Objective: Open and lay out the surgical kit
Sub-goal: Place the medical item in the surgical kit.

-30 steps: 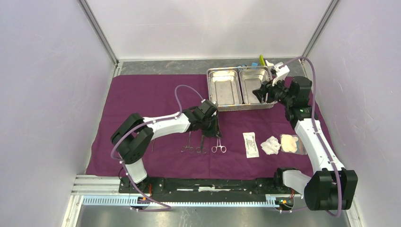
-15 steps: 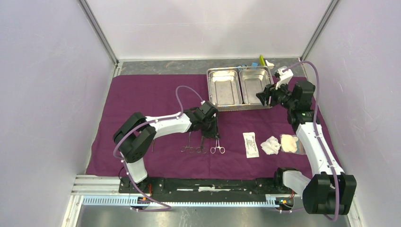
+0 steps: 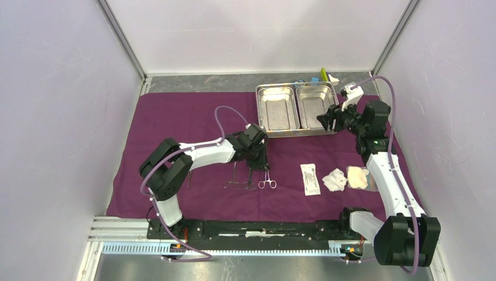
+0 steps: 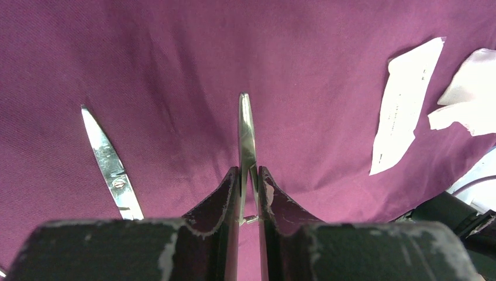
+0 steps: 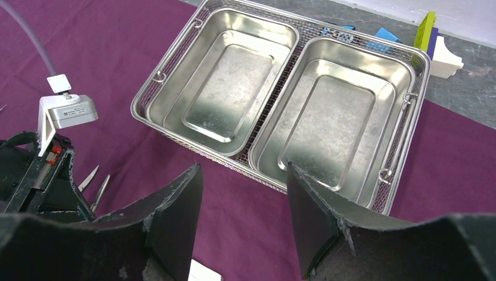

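- Plum cloth (image 3: 175,123) lies spread over the table, with the kit laid out across it.
- Left gripper (image 4: 248,175), at mid-cloth, is pinched tight on a slim steel instrument (image 4: 246,137). Its tip points out past the fingers, over the cloth.
- Scissors (image 4: 111,167) lie on the cloth just left of that pinched blade.
- Ring-handled tools (image 3: 250,182) sit side by side on the near side of the left gripper.
- A white packet (image 3: 310,178) lies flat to their right, then the gauze (image 3: 334,180), and a pale pad (image 3: 357,177) beside that.
- The steel tray (image 5: 275,105) stands at the far right of the cloth, both compartments bare.
- Right gripper (image 5: 243,170) hangs at the tray's near edge by the right compartment, fingers spread and holding nothing.
- Blue and yellow-green blocks (image 5: 426,29) stand on bare table beyond the tray.
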Robot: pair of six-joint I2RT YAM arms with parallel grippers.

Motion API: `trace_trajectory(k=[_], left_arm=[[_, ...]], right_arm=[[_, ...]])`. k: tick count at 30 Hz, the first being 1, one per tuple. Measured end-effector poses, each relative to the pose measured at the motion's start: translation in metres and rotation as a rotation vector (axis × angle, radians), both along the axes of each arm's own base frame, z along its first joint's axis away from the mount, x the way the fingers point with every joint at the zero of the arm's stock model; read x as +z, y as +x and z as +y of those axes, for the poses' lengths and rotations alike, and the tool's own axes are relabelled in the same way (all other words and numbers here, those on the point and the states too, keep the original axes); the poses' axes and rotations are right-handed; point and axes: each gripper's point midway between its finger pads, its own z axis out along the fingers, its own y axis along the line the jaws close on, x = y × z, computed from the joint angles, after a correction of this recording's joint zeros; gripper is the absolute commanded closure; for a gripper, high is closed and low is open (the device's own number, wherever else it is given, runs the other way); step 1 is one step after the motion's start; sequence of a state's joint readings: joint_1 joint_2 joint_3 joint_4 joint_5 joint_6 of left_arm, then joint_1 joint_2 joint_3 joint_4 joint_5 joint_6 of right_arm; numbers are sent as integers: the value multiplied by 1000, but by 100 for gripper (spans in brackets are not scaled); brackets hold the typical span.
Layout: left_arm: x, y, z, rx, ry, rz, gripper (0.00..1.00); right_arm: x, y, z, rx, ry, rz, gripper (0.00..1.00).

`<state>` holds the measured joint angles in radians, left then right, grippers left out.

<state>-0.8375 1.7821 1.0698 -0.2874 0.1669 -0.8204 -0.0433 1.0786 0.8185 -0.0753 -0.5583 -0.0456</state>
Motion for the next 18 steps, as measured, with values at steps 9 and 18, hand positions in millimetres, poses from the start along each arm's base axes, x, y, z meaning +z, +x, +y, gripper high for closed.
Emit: trace_trajectory(k=[9, 18], left_arm=[[-10, -6, 7, 0, 19, 18, 98], [-17, -8, 6, -6, 21, 34, 98]], right_arm=[[-7, -2, -2, -7, 7, 18, 39], [-6, -4, -2, -9, 14, 17, 39]])
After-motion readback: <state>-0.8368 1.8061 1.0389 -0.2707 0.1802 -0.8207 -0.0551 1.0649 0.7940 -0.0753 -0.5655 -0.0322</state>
